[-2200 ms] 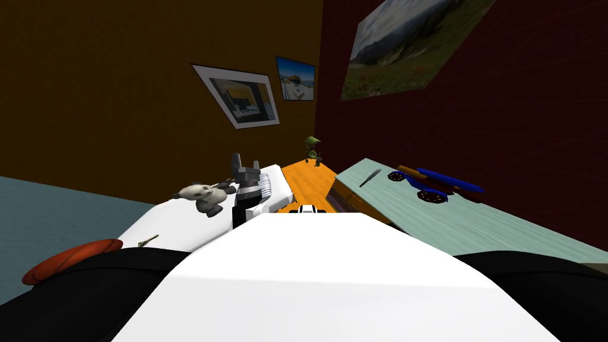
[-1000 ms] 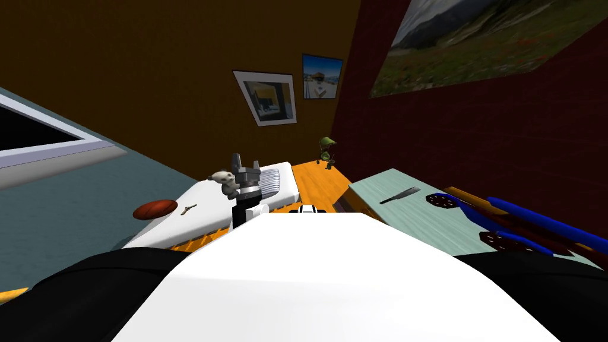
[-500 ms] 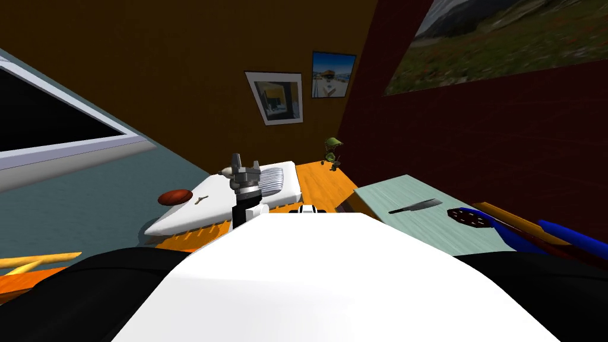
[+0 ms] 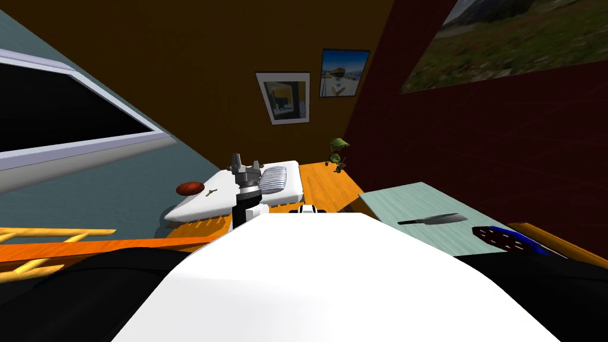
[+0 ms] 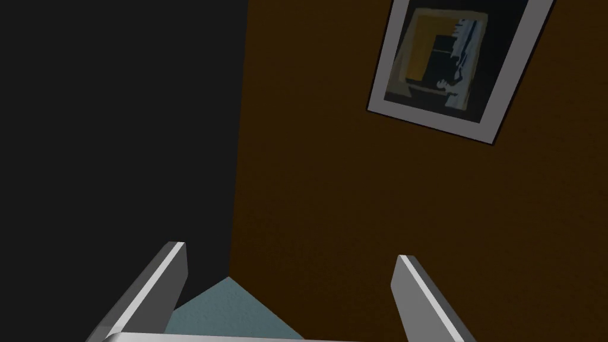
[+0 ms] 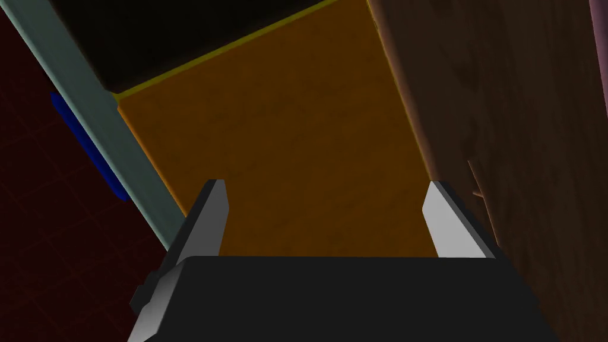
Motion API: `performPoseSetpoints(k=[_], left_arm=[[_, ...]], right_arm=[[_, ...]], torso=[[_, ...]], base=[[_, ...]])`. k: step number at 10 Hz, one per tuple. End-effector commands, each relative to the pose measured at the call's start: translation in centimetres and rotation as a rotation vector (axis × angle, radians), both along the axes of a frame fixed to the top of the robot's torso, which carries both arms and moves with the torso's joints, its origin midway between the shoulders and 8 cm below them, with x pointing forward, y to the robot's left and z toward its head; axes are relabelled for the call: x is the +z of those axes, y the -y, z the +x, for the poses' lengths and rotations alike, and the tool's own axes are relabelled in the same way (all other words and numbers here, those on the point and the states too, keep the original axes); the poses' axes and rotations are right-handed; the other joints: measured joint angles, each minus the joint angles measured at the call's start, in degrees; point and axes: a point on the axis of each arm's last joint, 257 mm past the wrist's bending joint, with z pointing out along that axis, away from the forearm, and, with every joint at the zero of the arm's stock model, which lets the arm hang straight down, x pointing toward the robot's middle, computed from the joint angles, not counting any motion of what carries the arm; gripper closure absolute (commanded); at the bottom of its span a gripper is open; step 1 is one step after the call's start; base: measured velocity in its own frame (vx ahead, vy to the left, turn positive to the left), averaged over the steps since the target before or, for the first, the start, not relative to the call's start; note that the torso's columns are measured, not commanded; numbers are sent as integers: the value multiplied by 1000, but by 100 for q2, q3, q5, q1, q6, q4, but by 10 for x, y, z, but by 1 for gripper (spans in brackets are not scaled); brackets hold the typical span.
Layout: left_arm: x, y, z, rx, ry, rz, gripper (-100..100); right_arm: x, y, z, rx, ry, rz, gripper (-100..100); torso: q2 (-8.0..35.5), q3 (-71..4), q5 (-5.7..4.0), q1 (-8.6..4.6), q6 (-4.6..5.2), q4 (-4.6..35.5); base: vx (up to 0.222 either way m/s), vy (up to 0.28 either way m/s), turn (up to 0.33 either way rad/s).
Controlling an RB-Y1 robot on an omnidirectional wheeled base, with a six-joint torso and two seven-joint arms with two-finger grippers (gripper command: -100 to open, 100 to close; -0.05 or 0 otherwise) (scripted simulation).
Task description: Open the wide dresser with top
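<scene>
Over at the right middle of the head view stands one wide dresser with a pale green flat top [image 4: 409, 202], its front turned away, so I cannot tell whether its drawers are shut. Two things lie on that top: one dark knife [image 4: 432, 219] and, nearer the right edge, one blue toy car with dark wheels [image 4: 512, 237].

Left of centre, one white bed [image 4: 199, 208] carries three things: one ribbed grey-white pillow [image 4: 274, 179], one red-brown oval ball [image 4: 190, 188] and one small tan key-like piece [image 4: 209, 192] just beside the ball. One small green figure [image 4: 338, 151] stands on the orange surface [image 4: 323, 181] between the bed and the dresser.

The left claw [image 4: 246, 162] is raised at the picture's centre, in front of the bed – its two fingers spread, nothing between them. The right claw [image 6: 326, 185] is likewise spread and empty, pointed at an orange flat panel [image 6: 285, 136]; a pale green strip [image 6: 89, 113] runs along that panel's edge, a brown wooden surface [image 6: 522, 119] on its other side.
</scene>
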Motion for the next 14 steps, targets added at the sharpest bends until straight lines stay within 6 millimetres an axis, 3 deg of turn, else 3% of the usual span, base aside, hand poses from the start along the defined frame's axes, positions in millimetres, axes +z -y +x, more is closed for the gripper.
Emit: performPoseSetpoints(k=[1,8,11,12,14], left_arm=[[0,0,0,0,0,0,0],[0,0,0,0,0,0,0],[0,0,0,0,0,0,0],[0,0,0,0,0,0,0],[0,0,0,0,0,0,0]], right_arm=[[16,5,1,31,-43,-77,-100],[57,8,22,137,-126,-277,-100],[61,8,27,153,-131,-302,-100],[62,31,17,121,-142,-303,-100],[62,46,10,97,-146,-301,-100]], torso=[[2,0,1,2,4,0],[-1,-1,0,1,3,-1],[2,1,1,2,1,0],[2,1,1,6,4,0],[13,9,14,2,-7,5]], base=[[21,-19,185],[17,-37,180],[7,-26,93],[-42,54,258],[-57,96,184]])
